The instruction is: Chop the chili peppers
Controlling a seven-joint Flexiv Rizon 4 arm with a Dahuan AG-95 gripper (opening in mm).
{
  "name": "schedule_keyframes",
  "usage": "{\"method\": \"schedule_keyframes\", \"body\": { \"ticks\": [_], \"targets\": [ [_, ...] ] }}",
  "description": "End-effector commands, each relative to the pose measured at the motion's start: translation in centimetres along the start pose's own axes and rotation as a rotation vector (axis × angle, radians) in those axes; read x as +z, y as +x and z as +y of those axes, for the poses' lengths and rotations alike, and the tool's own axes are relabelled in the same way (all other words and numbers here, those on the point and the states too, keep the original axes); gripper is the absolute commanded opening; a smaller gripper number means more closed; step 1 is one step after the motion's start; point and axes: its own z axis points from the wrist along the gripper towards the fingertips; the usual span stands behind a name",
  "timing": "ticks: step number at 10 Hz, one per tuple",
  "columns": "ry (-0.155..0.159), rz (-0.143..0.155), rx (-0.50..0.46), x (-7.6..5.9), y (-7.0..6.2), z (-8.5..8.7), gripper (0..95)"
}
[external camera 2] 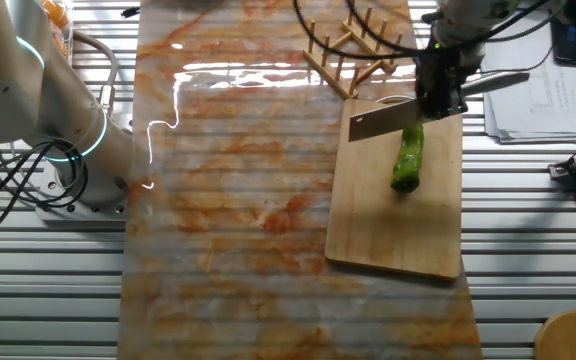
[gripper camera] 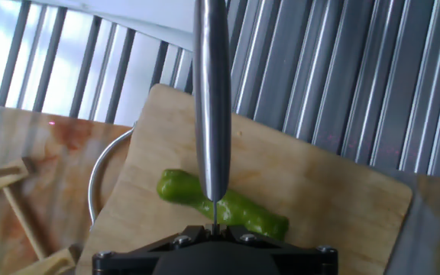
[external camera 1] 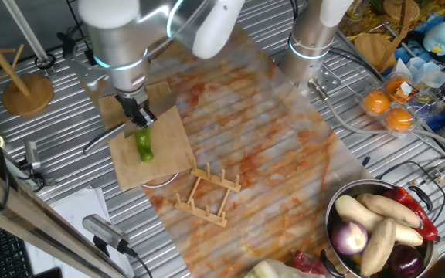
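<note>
One whole glossy green chili pepper (external camera 1: 144, 145) lies on a wooden cutting board (external camera 1: 168, 158). It also shows in the other fixed view (external camera 2: 408, 162) and in the hand view (gripper camera: 228, 202). My gripper (external camera 2: 438, 88) is shut on the blade of a steel knife (external camera 2: 388, 120), next to the handle. The blade stands across the pepper's far end, just over it; I cannot tell if it touches. In the hand view the knife (gripper camera: 211, 99) shows edge-on, crossing the pepper's middle, with the gripper (gripper camera: 214, 227) at the bottom edge.
A wooden rack (external camera 1: 207, 193) stands beside the board. A metal bowl (external camera 1: 337, 207) of vegetables sits at the front right, oranges (external camera 1: 388, 108) at the right. A second arm's base (external camera 1: 311, 38) stands at the back. A round metal rim (gripper camera: 94, 191) pokes out under the board.
</note>
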Motion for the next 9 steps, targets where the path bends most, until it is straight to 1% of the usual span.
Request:
{"method": "schedule_keyframes", "body": {
  "ticks": [1,2,3,4,5,6,7,9],
  "targets": [
    [0.021,0.012,0.155,0.2,-0.6,-0.3,0.0],
    [0.021,0.012,0.18,0.4,-1.1,-0.6,0.0],
    [0.017,0.011,0.221,1.0,-2.3,-1.2,0.0],
    [0.005,0.006,0.247,1.5,-3.1,-1.6,0.0],
    [-0.024,0.011,0.268,2.3,-3.9,-2.0,0.0],
    [-0.051,0.013,0.275,2.6,-3.9,-2.2,0.0],
    [-0.083,0.006,0.273,3.0,-3.8,-2.2,0.0],
    [-0.09,0.021,0.259,3.5,-3.7,-1.6,0.0]
  ]
}}
